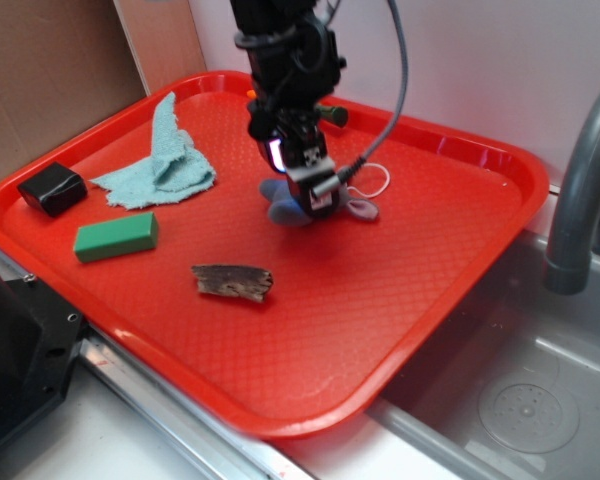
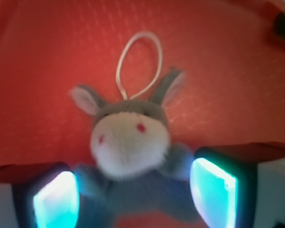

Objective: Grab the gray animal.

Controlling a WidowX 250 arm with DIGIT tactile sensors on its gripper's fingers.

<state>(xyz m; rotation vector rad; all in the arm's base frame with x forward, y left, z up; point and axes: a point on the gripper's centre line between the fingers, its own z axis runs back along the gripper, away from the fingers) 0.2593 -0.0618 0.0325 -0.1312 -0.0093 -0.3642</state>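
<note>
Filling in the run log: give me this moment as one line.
phase: grasp approach | gripper: open, fingers flanking gray animal | animal: on red tray

Red tray (image 1: 460, 260) carries cloth (image 1: 165, 165), blocks, bark, gray animal (image 2: 130, 156).

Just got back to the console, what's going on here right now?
The gripper is down on the red tray, straddling the gray animal, a small plush with a white face. Its fingers sit on either side of the toy's body, apparently not yet squeezed shut. The blue cloth, green block and brown bark-like piece lie untouched nearby.
</note>
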